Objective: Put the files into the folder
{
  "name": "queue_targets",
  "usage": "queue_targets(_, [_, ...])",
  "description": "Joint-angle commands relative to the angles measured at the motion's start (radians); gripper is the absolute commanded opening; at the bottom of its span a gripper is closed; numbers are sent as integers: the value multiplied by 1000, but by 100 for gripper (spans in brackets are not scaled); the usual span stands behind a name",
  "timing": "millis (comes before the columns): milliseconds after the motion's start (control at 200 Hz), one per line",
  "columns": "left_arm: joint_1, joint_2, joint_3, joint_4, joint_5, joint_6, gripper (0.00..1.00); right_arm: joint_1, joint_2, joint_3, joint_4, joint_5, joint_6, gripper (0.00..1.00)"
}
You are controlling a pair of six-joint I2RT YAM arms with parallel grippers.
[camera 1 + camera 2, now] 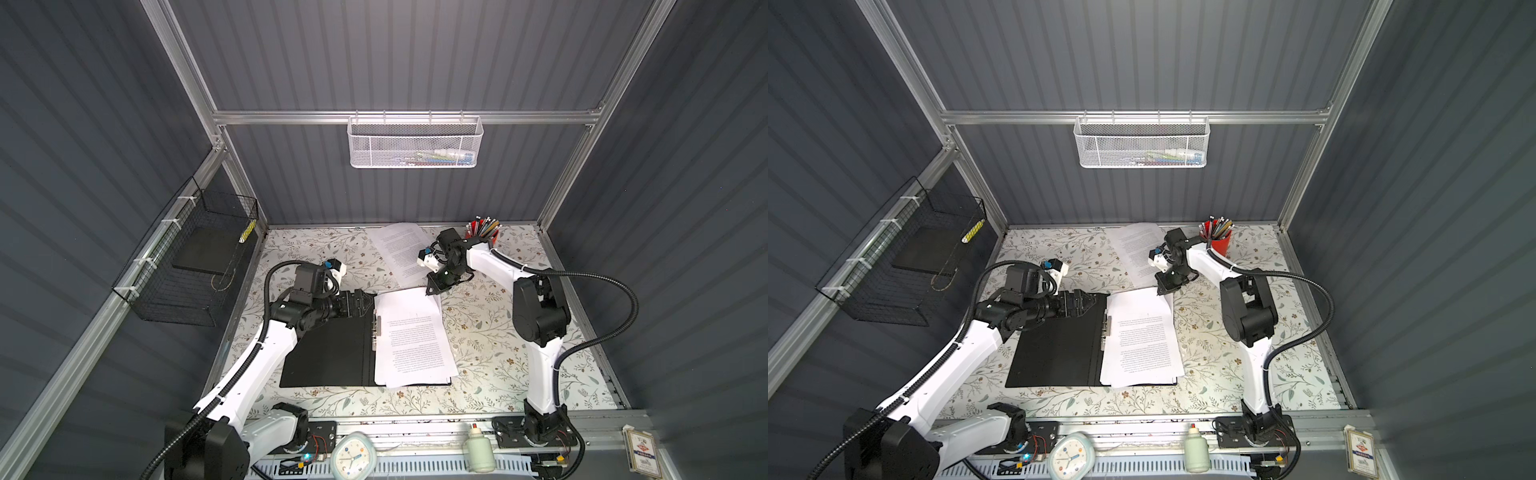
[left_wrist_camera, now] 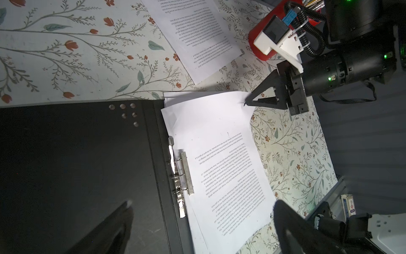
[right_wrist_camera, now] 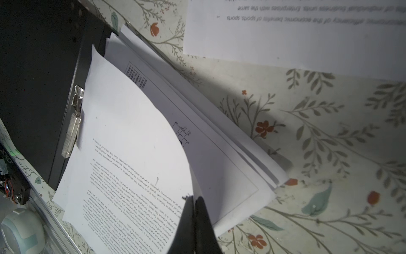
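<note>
The folder point(image 1: 328, 353) lies open and flat in the middle of the table point(image 1: 498, 332), black inside facing up. On its right half, just beside the metal clip point(image 1: 377, 332) at the spine, sits a stack of papers point(image 1: 415, 345), its edges fanned and slightly overhanging the cover. Whether the clip presses on them I cannot tell.

The right pincer point(image 3: 194, 199) is closed on the far corner of the top sheet point(image 3: 131, 136), which curls up off the stack and uncovers a sheet with a line drawing point(image 3: 182, 132). The left pincer point(image 1: 363, 303) hangs wide open and empty over the far edge of the left cover.

Most of the job looks done. 1 loose sheet point(image 1: 399, 253) lies on the table beyond the folder, near the red cup of pencils point(image 1: 1221, 243), and must go in. The stack needs squaring and the cover closing.

The print is upside down in the right wrist view. On the loose sheet I can read "economic benefits of sports", and on the top sheet "the spirit of sports".
</note>
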Motion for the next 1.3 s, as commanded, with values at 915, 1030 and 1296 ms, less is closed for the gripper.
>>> queue_targets(915, [5,2,15,-9,32,5,100,-27,50,12,-19,-2,161,0])
queue_targets(1030, [6,-1,13,-7,35,7,100,-28,56,15,-21,-10,182,0])
queue_targets(1296, [6,-8,11,-5,37,6,100,-26,42,1,-9,-13,224,8])
